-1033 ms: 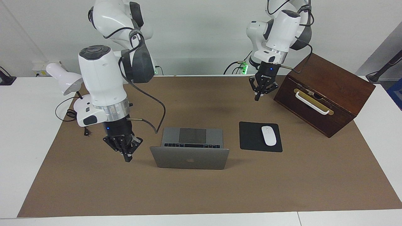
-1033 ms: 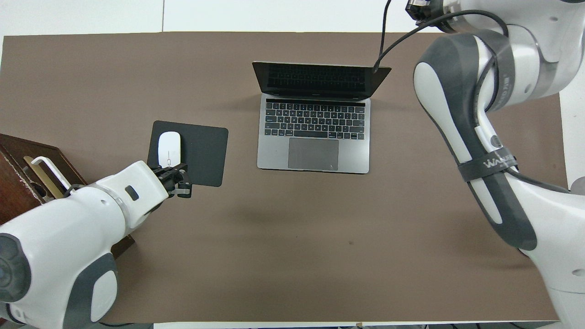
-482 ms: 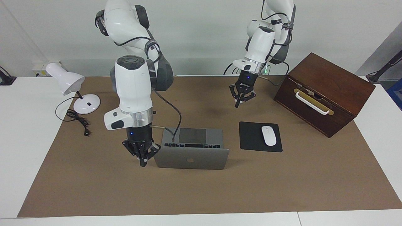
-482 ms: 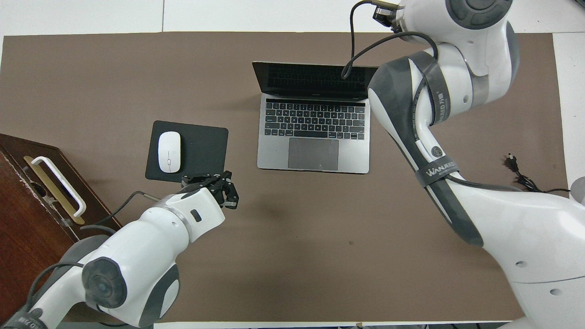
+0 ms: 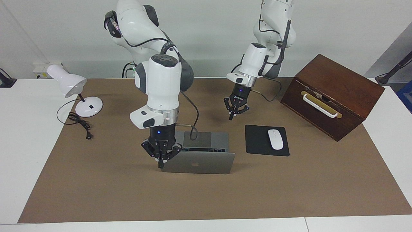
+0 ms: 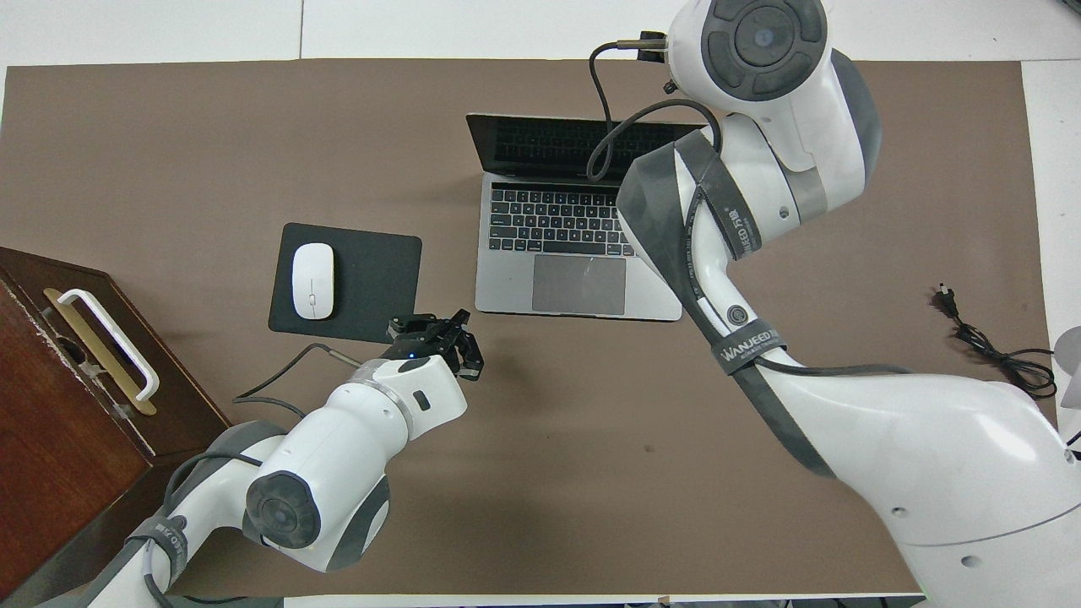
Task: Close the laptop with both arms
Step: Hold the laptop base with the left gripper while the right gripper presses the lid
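Fingers (image 5: 160, 166) meet – beside laptop (image 5: 206, 163) lid

1. A white table (image 5: 25, 154) is seen across the frame, and most of it is covered by a brown mat (image 5: 289, 187).
2. An open laptop (image 5: 206, 162) is set on the mat at the centre of the facing view, its lid turned toward the camera.
3. A black mouse pad (image 5: 257, 141) is laid just right of the laptop there, and a white mouse (image 5: 275, 139) is carried on it.
4. A dark wooden box (image 5: 334, 93) with a white handle is placed at the upper right of the facing view.
5. A white desk lamp (image 5: 88, 108) is stood at the upper left, on the mat's edge, with its black cord (image 5: 77, 120) coiled beside it.
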{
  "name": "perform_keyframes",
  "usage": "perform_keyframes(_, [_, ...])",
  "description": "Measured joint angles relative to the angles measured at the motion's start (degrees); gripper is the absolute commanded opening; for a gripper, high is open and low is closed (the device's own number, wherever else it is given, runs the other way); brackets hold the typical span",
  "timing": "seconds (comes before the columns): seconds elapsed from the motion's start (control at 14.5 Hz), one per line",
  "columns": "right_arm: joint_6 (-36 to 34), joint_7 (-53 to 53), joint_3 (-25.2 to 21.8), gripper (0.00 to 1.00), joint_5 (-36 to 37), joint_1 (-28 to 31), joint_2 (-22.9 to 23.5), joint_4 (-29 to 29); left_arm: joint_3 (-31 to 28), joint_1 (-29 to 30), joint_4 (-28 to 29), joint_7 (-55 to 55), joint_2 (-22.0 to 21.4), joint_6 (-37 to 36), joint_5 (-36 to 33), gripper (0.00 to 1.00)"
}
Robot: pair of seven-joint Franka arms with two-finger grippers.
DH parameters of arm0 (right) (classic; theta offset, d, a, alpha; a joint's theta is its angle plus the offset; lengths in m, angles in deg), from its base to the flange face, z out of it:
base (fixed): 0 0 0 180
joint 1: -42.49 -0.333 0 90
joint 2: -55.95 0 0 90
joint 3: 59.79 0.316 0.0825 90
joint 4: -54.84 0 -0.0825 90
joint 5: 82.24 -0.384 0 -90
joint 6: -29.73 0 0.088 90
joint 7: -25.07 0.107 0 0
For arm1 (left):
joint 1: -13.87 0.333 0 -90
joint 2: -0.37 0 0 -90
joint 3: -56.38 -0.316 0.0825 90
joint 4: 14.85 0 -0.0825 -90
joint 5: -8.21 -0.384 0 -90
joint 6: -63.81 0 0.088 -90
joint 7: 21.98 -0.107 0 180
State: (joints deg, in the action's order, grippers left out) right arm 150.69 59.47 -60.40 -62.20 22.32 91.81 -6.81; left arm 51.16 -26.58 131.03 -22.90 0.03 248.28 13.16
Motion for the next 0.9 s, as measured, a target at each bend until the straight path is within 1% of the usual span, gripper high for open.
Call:
perform_keyframes(0.14, [0.0, -1.85, -0.01, 0.0, 2.06, 0.01, 0.0, 0.02, -0.02, -0.31, -0.01, -0.38, 2.18, 3.42, -0.04, 0.0])
perform_keyframes(0.55, [0.0, -2.54, 0.1, 0.0, 2.48, -0.78, 0.01, 0.04, 0.0, -1.83, -1.3, -0.59, 9.17, 11.2, -0.06, 0.0])
perform_keyframes(0.76, [-0.01, -2.3, 0.09, 0.0, 2.48, -1.93, 0.08, 0.04, 0.01, -2.07, -2.29, -0.66, 12.33, 14.04, -0.06, 0.0])
perform_keyframes(0.9, [-0.01, -2.2, 0.09, 0.0, 2.51, -2.37, 0.24, 0.04, 0.01, -2.14, -3.34, -0.72, 14.13, 14.59, -0.06, 0.0])
